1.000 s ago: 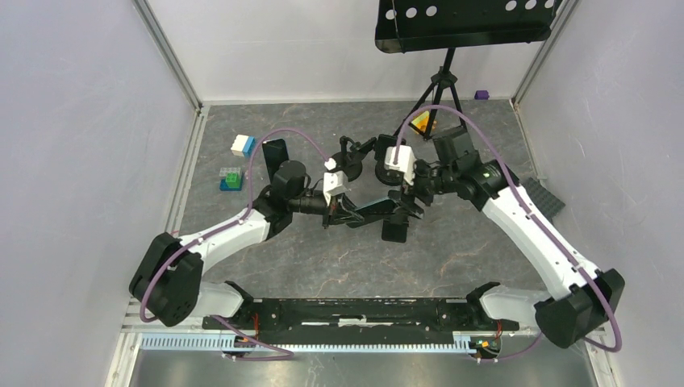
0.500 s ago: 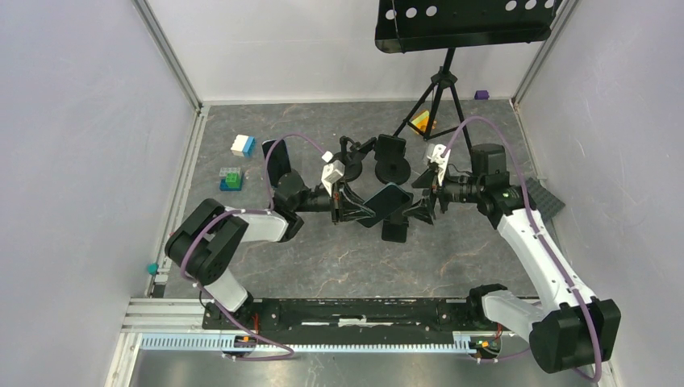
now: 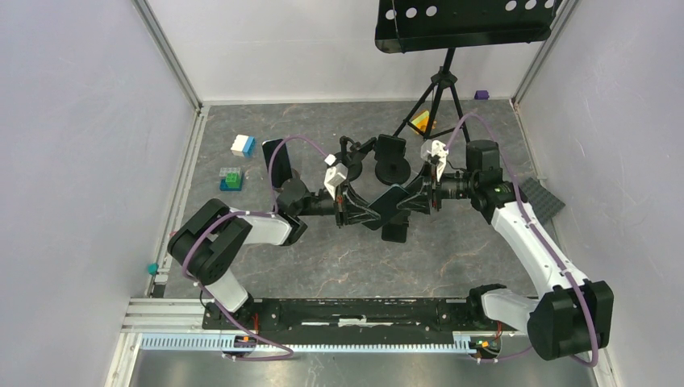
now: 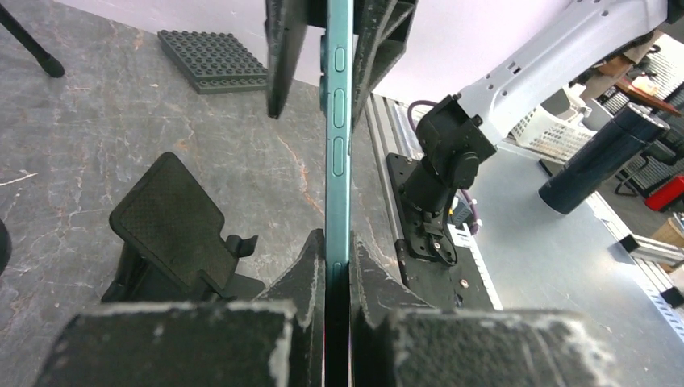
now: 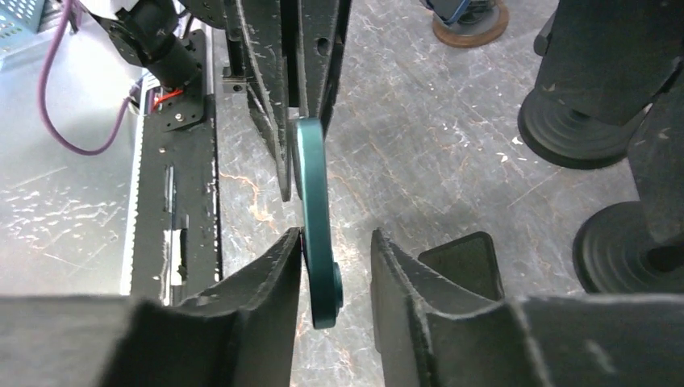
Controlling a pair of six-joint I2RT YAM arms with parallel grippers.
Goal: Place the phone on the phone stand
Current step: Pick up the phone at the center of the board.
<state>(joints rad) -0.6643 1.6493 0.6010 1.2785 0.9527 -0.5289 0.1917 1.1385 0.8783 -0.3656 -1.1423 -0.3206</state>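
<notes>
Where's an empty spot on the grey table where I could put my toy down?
The widest bare patch is grey table at the front, between the small black phone stand and the black rail. Another lies at the back, between the white-and-blue block and the black tripod. The middle is crowded: the teal phone, more black stands.

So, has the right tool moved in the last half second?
Yes: against the phone stand, the right tool has shifted left, up to the phone.

I hold the thin green phone (image 4: 337, 145) up on its edge. The black stand (image 4: 169, 222) sits below it.
</notes>
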